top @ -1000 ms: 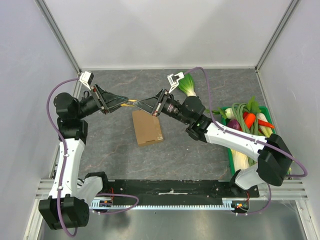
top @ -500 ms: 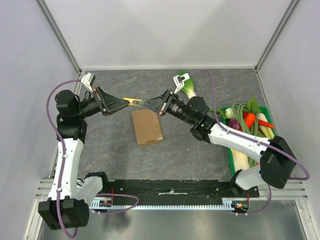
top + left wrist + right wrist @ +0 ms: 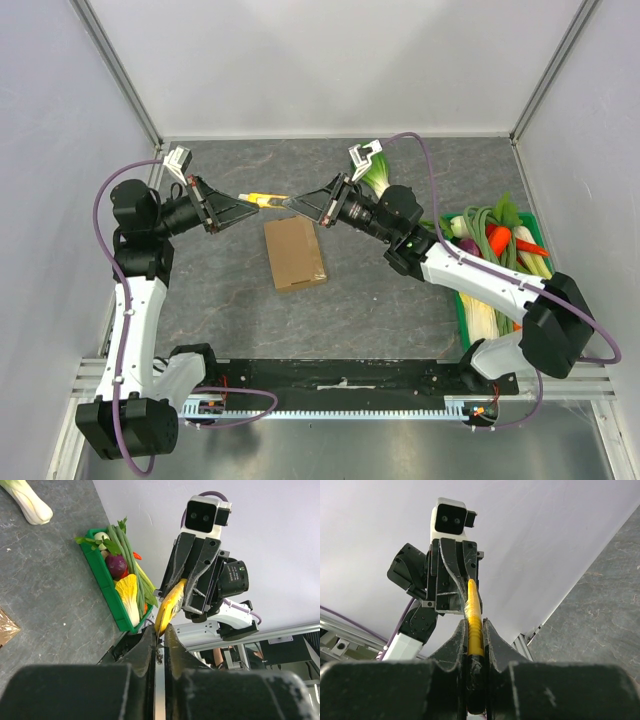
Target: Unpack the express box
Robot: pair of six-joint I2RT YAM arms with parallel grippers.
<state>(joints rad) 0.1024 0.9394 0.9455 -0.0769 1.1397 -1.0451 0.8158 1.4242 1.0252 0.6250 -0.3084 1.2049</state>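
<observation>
The express box [image 3: 295, 253], flat brown cardboard, lies shut on the grey table below both grippers; one corner of the express box [image 3: 5, 630] shows in the left wrist view. A slim yellow cutter [image 3: 264, 198] hangs in the air between the two arms. My right gripper [image 3: 292, 204] is shut on the cutter's ribbed handle [image 3: 474, 617]. My left gripper [image 3: 243, 200] is shut beside the thin far end of the cutter [image 3: 170, 605]. The left gripper [image 3: 160, 629] and right gripper [image 3: 476, 622] face each other nose to nose.
A bok choy [image 3: 375, 175] lies at the back of the table behind the right arm. A green crate [image 3: 462, 303] full of vegetables stands at the right edge. White walls close the table on three sides.
My left gripper's jaws have shut beside the cutter's free end. Both grippers and the cutter have stayed high above the box.
</observation>
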